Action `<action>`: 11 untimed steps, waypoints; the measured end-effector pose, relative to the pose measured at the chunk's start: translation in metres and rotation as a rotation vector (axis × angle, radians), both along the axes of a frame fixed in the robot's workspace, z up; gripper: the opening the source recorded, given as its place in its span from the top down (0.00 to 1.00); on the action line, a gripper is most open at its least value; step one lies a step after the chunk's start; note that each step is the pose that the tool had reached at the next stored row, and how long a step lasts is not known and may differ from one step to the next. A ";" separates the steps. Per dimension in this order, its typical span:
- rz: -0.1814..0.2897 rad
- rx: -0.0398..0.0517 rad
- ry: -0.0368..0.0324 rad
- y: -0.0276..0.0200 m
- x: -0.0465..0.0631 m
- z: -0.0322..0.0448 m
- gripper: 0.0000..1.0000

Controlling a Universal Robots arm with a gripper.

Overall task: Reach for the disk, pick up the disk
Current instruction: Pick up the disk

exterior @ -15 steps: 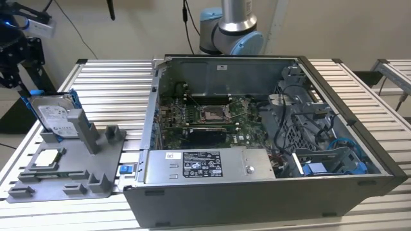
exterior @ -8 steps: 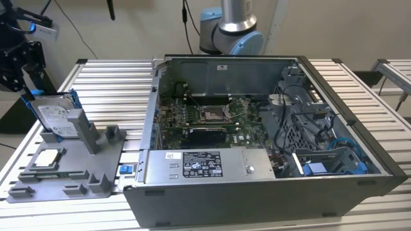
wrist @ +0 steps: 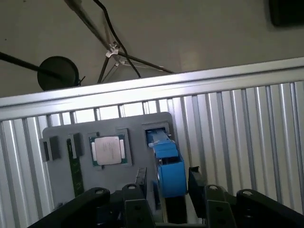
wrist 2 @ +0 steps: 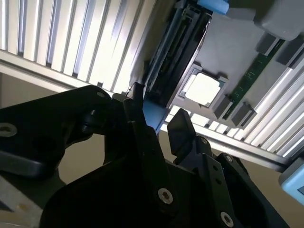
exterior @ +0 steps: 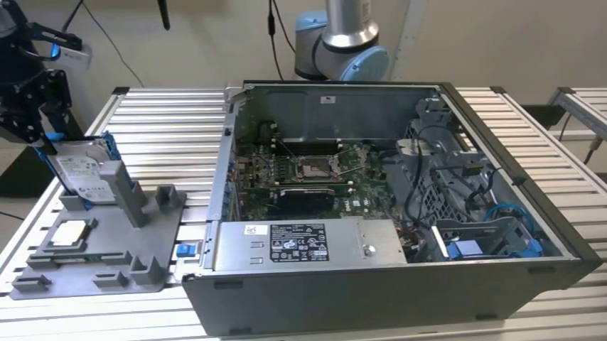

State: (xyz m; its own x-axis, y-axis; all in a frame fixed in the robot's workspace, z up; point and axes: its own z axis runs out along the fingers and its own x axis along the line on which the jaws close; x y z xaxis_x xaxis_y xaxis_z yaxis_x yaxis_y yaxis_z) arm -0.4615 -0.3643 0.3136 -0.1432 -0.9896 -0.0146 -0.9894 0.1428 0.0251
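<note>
Slatted desk (exterior: 161, 135): grey fixture (exterior: 114, 263) holds the disk (exterior: 81, 174) on edge, probably so its rail is graspable. My hand (wrist: 166, 176) straddles it, open, unclamped.

Slatted aluminium table (exterior: 170, 128) bearing an open dark-grey metal computer case (exterior: 379, 302) and, beside it, a grey plastic fixture plate (exterior: 106, 260) holding a small square silver-topped chip (exterior: 68, 233).

Blue-railed disk (exterior: 79, 175), standing on edge
</note>
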 end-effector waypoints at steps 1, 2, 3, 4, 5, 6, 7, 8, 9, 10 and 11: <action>0.010 0.0001 -0.0001 -0.0001 0.000 -0.0011 0.00; 0.021 0.0000 0.0000 -0.0002 0.000 -0.0019 0.00; 0.031 0.0000 0.0001 -0.0004 0.000 -0.0028 0.00; 0.041 0.0000 0.0000 -0.0006 0.000 -0.0040 0.00; 0.050 0.0000 0.0000 -0.0008 0.000 -0.0050 0.00; 0.059 0.0000 0.0000 -0.0009 0.000 -0.0062 0.00; 0.068 0.0000 0.0001 -0.0011 0.000 -0.0073 0.00; 0.078 0.0000 0.0000 -0.0012 0.000 -0.0085 0.00; 0.088 0.0000 0.0001 -0.0014 0.000 -0.0094 0.00; 0.097 0.0000 0.0000 -0.0016 0.000 -0.0104 0.00; 0.105 0.0001 -0.0001 -0.0017 0.000 -0.0117 0.00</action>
